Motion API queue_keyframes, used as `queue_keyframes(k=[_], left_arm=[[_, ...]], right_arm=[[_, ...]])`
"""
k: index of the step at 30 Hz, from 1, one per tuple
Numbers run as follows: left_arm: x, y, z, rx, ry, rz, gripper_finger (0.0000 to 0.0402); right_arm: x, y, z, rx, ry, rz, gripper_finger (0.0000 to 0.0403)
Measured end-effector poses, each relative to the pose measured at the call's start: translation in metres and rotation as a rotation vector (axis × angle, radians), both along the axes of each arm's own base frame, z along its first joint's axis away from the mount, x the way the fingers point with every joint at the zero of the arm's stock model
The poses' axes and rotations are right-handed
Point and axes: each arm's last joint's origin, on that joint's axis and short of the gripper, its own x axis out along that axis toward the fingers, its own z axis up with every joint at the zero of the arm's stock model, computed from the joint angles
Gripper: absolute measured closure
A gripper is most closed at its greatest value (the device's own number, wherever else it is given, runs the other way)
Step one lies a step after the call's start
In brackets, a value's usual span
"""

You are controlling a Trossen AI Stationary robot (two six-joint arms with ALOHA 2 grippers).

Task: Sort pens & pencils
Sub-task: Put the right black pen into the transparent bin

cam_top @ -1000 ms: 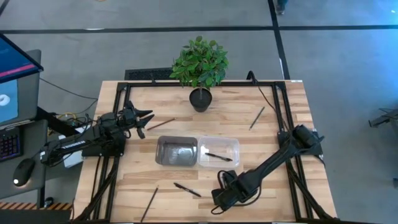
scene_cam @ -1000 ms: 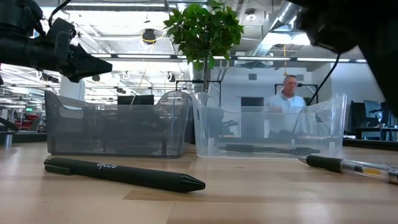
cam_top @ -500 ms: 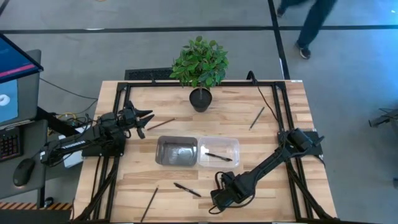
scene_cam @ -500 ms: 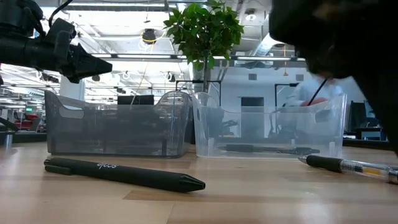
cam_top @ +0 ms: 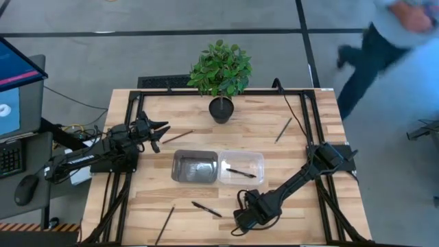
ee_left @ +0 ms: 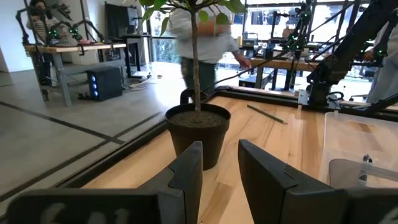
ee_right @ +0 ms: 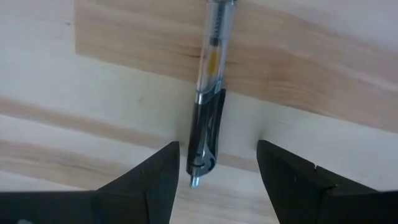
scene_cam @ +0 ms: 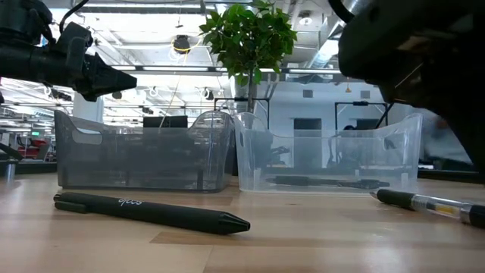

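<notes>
So I've got the counter point(cam_top: 302, 199) with a potted plant point(cam_top: 220, 72) at 12 o'clock and two bins mid-counter: grey one point(cam_top: 194, 167), clear one point(cam_top: 241, 167) with one pen point(cam_top: 240, 172) already in it. Pencils point(cam_top: 283, 129) lie scattered around. My left end effector point(cam_top: 161, 132) is parked at 9 o'clock, fingers apart, holding nothing. My right end effector point(ee_right: 214, 163) is down at 6 o'clock, fingers spread wide, straddling a clear-barrelled pen point(ee_right: 208, 106) lying flat. Its long axis runs straight out ahead, between the fingers, so I'd say a squeeze should take it. Another black pen point(cam_top: 206, 209) lies just beside.
</notes>
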Motion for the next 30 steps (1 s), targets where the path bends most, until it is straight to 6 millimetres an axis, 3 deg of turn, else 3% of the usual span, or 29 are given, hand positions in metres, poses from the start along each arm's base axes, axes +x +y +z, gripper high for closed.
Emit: queue_keyframes(k=[8, 24, 30], left_arm=[[0.0, 0.0, 0.0, 0.0, 0.001, -0.009, 0.0308], [0.001, 0.0, -0.001, -0.004, 0.009, -0.008, 0.0308], [0.001, 0.0, -0.001, -0.004, 0.009, -0.008, 0.0308]], right_arm=[[0.007, -0.005, -0.018, 0.008, 0.06, -0.038, 0.0182], [0.007, -0.005, -0.017, 0.014, 0.056, -0.022, 0.0293], [0.008, -0.006, -0.017, 0.013, 0.056, -0.024, 0.0308]])
